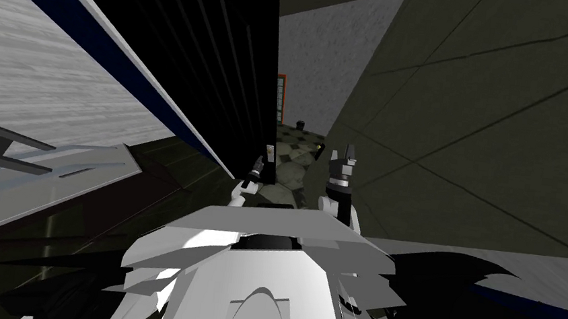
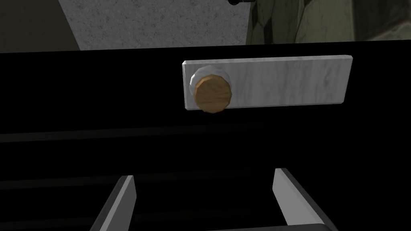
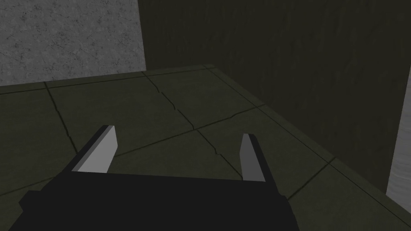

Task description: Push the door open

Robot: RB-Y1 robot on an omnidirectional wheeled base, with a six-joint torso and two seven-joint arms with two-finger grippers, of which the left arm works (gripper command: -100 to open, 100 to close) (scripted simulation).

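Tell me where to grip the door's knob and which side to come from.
Grip the brown knob across its round rim. It stands out from the grey plate on the black door and faces the left gripper, so come straight at its face. The gripper's open fingers look wide enough apart to span it.
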